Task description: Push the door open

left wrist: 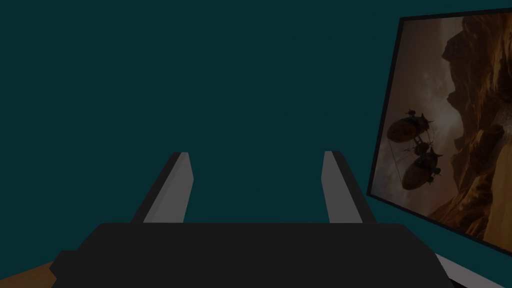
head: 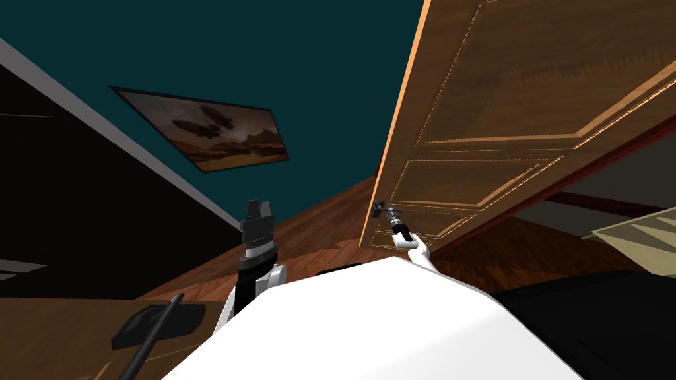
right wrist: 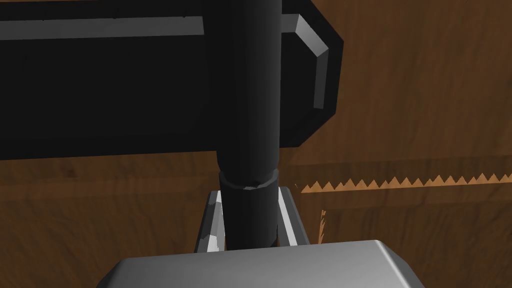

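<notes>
A brown panelled door [head: 515, 119] rises on the right of the head view, its free edge toward the teal wall. Its dark lever handle [head: 377, 208] sits low near that edge. My right gripper [head: 383, 211] is stretched out to the handle. In the right wrist view the fingers [right wrist: 287, 220] press both sides of the dark round lever [right wrist: 250, 125], which stands out from a black backplate [right wrist: 100, 85] on the door [right wrist: 425, 100]. My left gripper [head: 259, 206] is held up left of the door, open and empty [left wrist: 255, 160], facing the wall.
A framed picture [head: 211, 132] hangs on the teal wall. Wooden floor [head: 317, 224] runs between the wall and the door. A black area [head: 66, 198] lies at the left. A dark plate with a rod [head: 158, 323] sits at the lower left.
</notes>
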Robot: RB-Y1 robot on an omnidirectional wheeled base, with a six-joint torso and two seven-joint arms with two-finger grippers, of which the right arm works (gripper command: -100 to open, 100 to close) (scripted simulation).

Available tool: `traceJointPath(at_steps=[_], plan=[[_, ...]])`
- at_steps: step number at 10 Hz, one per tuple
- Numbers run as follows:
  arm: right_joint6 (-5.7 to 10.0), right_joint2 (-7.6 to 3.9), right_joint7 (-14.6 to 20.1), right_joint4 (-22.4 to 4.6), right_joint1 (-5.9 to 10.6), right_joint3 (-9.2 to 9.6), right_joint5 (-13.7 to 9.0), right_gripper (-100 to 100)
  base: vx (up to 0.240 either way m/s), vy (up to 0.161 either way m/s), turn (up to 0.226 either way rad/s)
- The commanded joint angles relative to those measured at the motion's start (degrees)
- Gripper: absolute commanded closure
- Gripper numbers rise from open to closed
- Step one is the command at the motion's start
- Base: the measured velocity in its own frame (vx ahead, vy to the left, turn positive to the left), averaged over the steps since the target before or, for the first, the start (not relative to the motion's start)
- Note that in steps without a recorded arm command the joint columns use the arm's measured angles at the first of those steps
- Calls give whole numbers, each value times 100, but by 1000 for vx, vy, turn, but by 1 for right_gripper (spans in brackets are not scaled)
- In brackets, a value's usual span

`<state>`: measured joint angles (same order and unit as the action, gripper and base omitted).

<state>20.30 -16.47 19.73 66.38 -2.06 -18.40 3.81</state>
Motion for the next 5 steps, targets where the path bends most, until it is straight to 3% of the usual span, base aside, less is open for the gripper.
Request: traceJointPath(at_steps=[1, 5], plan=[[-57, 15, -76, 63, 0, -186, -17, 100, 190, 63, -82], [-75, 64, -182, -47, 59, -459, -60, 100, 189, 54, -71]])
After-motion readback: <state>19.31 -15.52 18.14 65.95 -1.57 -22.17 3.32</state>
